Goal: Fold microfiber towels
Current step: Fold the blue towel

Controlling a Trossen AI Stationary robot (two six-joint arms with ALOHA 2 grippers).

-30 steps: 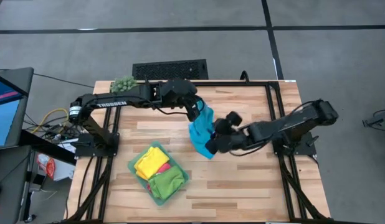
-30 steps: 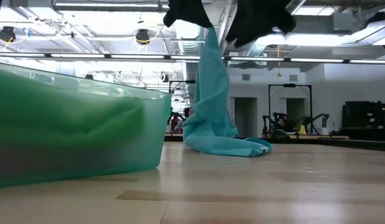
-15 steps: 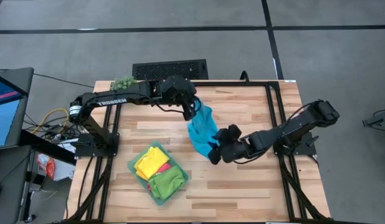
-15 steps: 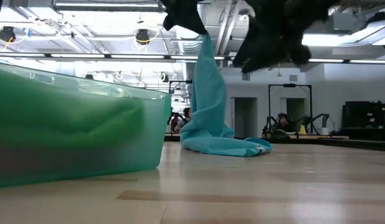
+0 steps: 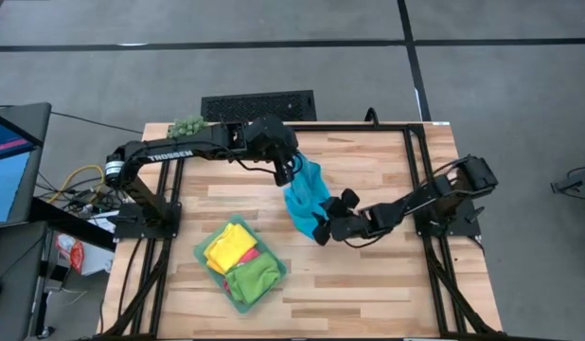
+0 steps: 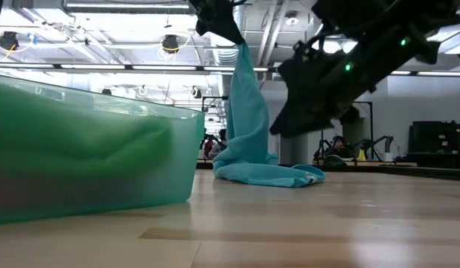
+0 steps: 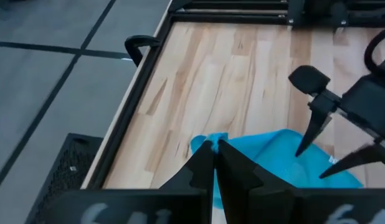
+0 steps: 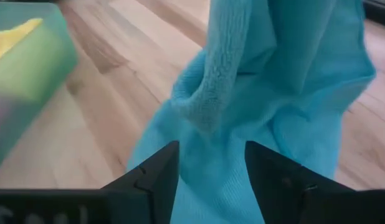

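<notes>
The bright blue towel [image 5: 307,197] hangs from my left gripper [image 5: 292,172], which is shut on its top near the table's middle. The towel's lower end [image 6: 269,176] lies bunched on the table. My right gripper [image 5: 321,227] is open and low at the towel's near lower end. Its fingers [image 8: 152,174] stand on either side of the blue folds [image 8: 261,93]. I cannot tell whether they touch the cloth. The yellow [image 5: 228,248], pink [image 5: 248,256] and green [image 5: 253,281] towels lie in the teal tray [image 5: 199,252]. My left gripper pinches the blue towel's top edge [image 7: 204,140] between its two shut fingers, coming from above. One layer or several, I cannot tell. The towel hangs below the gripper in a long drape [image 6: 248,112], with its lower end on the table.
The tray stands near the table's near-left part and fills the low view's left [image 6: 103,149]. A spiky green plant ball [image 5: 187,126] sits at the far-left corner. A black grille [image 5: 257,104] lies beyond the far edge. Bare wood lies right of the towel.
My right gripper has come down from above the table toward the towel's lower end. It has stayed open. The towel still hangs from my left gripper, with its lower end on the table.
</notes>
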